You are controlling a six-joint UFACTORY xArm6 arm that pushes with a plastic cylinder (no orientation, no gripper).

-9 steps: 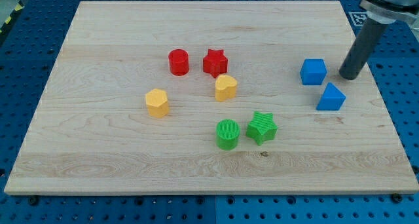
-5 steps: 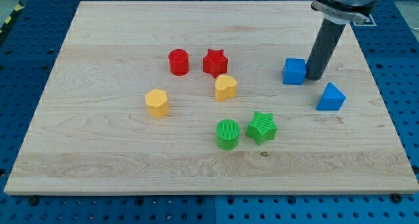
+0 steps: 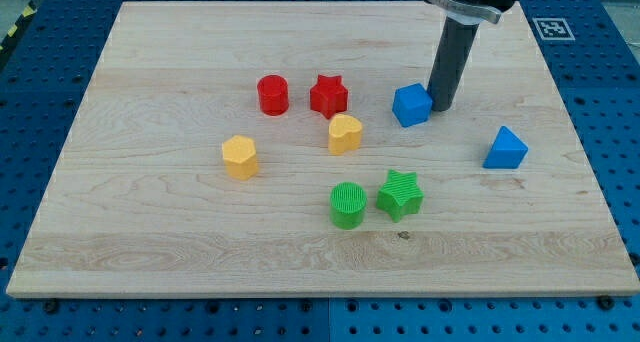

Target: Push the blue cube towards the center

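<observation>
The blue cube sits on the wooden board, right of the board's middle. My tip is at the cube's right side, touching it or nearly so. The dark rod rises from there to the view's top. The red star lies to the cube's left, and the yellow heart-like block lies to its lower left.
A red cylinder stands left of the red star. A yellow block lies left of centre. A green cylinder and a green star lie below centre. A blue triangular block lies at the right.
My tip has moved to the view's left, meeting the blue cube and pushing it left, away from the blue triangular block. The other blocks have not moved.
</observation>
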